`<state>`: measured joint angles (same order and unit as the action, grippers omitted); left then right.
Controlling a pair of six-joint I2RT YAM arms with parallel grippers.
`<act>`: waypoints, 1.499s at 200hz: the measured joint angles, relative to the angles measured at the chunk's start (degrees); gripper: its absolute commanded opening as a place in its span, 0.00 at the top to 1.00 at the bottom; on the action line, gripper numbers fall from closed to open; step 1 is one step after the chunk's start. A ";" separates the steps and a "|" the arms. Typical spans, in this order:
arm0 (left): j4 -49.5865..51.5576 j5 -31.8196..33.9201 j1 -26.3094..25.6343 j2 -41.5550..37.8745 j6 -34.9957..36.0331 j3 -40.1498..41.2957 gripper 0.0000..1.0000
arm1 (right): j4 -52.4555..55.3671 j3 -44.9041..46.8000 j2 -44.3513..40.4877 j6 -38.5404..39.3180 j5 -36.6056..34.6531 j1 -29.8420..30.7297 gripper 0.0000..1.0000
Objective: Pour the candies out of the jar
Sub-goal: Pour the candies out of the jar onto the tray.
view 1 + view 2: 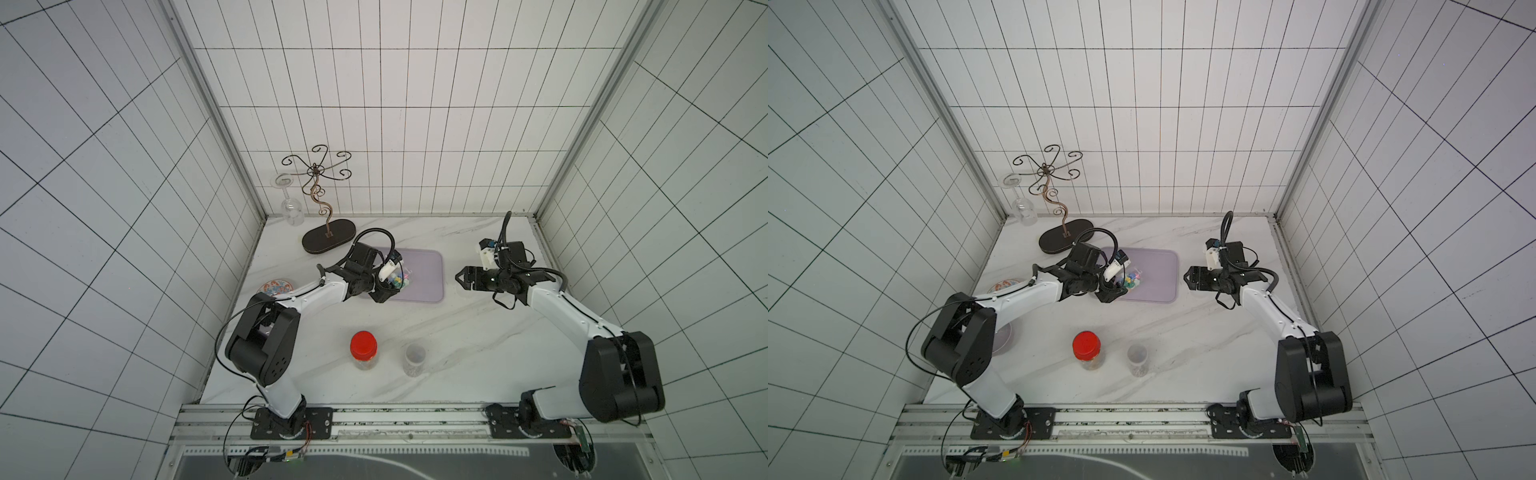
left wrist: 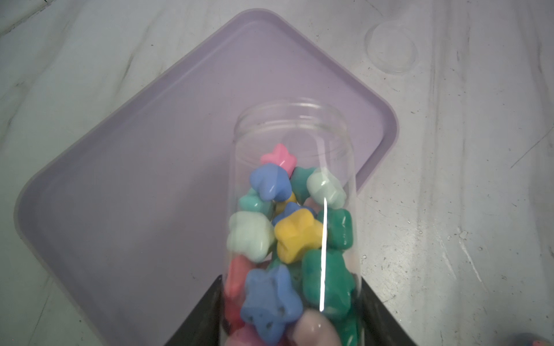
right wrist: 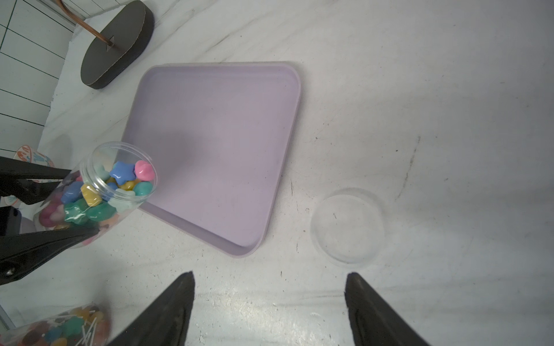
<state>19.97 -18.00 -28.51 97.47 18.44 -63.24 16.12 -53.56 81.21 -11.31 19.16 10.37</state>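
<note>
A clear, lidless jar (image 2: 293, 134) of pastel and green star candies (image 2: 296, 236) is tilted on its side, with my left gripper (image 2: 292, 278) shut on its body. In both top views the jar (image 1: 399, 279) hangs over the near left part of a lilac tray (image 1: 424, 274). In the right wrist view the jar's mouth (image 3: 120, 155) points at the tray (image 3: 215, 143). All the candies (image 3: 123, 179) are inside, piled up to the mouth, and the tray floor is bare. My right gripper (image 3: 269, 278) stands open and empty to the right of the tray (image 1: 1158, 278).
A clear lid (image 3: 347, 226) lies on the marble between the tray and my right gripper (image 1: 459, 279). A red-lidded jar (image 1: 363, 349) and a small clear open jar (image 1: 414, 359) stand near the front. A glass stand (image 1: 328, 239), wine glass (image 1: 291, 208) and patterned dish (image 1: 276, 286) are at the left.
</note>
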 measured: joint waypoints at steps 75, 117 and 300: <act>6.19 8.11 -1.03 4.33 -0.59 -4.20 0.63 | -0.37 0.17 0.07 0.00 0.22 -0.11 0.20; 9.86 12.52 -2.21 5.29 -1.77 -7.30 0.63 | -0.39 0.17 0.44 0.00 1.03 -0.81 0.20; 21.64 19.96 -2.58 8.50 -4.11 -17.66 0.62 | -0.20 0.17 1.40 0.00 1.27 -1.49 0.20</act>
<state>41.60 1.96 -31.09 105.97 14.33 -80.90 15.92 -53.39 82.61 -11.31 20.43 8.88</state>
